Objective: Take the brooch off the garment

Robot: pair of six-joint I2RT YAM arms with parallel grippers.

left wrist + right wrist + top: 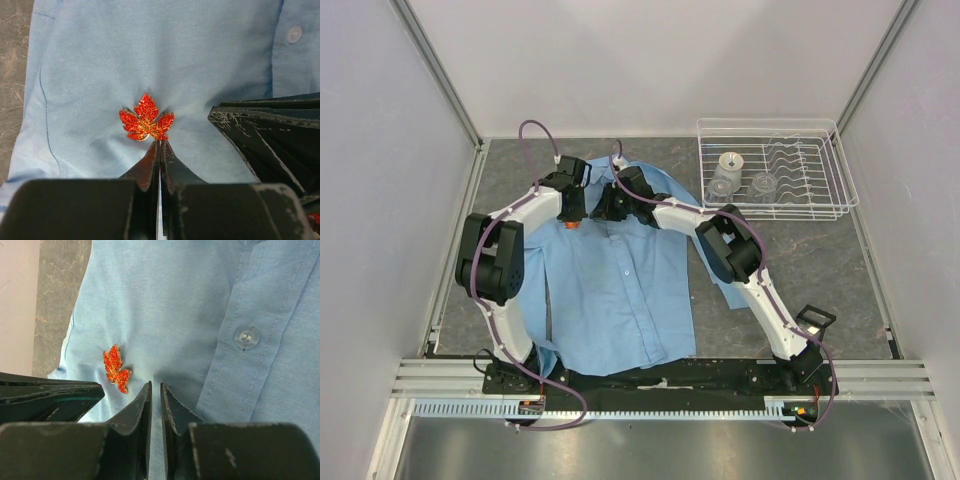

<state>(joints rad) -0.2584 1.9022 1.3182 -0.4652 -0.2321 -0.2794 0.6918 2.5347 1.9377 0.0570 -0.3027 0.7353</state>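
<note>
We find the tiny orange-red, glittering leaf-shaped brooch [146, 121] pinned high on the chest of the light blue collared button-up shirt [620, 290]. The shirt lies flat and face up on the grey speckled table [800, 270], and both arms reach over it to this one spot. The left hand [160, 146] has its fingers pressed together, tips at the lower edge of the brooch. We cannot tell whether they clamp the pin's edge, a pinch of cloth, or nothing. The right hand [155, 389] sits just beside the brooch on the placket side, between it and a white button [246, 337]. Its fingers are drawn in to a thin slit with blue cloth showing through, and we cannot tell whether a fold is caught there. The cloth puckers around the pin, so we judge the brooch is not yet free. The main risk is a pull that carries the shirt along with the pin — the cloth is light, and a weak hold beside the brooch would let it lift and bunch. A grip on only the leaf's edge could slip off the glittery face. If cloth is nipped in with the pin, a hard tug may snag or tear the weave. The two hands are also close together — a sideways move by either could knock the other.
</note>
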